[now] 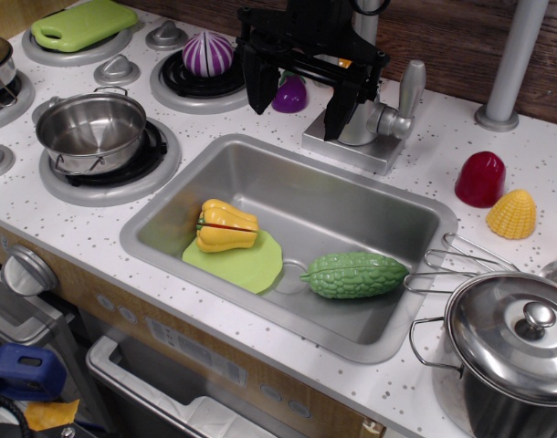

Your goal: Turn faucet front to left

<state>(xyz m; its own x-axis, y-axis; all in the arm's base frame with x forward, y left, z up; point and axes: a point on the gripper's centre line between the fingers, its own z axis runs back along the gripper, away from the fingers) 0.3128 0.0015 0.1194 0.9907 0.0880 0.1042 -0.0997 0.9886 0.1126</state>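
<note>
Black tool [297, 100] open over the sink's [415, 214] back edge, fingers straddling empty air just left of the faucet [374, 123]; lever upright.

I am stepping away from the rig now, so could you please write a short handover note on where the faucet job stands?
Gripper: black, open, its fingers pointing down behind the sink, at the left of the faucet. It holds nothing; whether the right finger touches the faucet body cannot be told.
Faucet: on its square base plate behind the sink's back rim, its lever handle standing up at the right.
Spout: hidden by the gripper, so its direction cannot be read.
Done: the approach to the faucet.
Left: catch the spout and swing it to the left, then back away.
</note>
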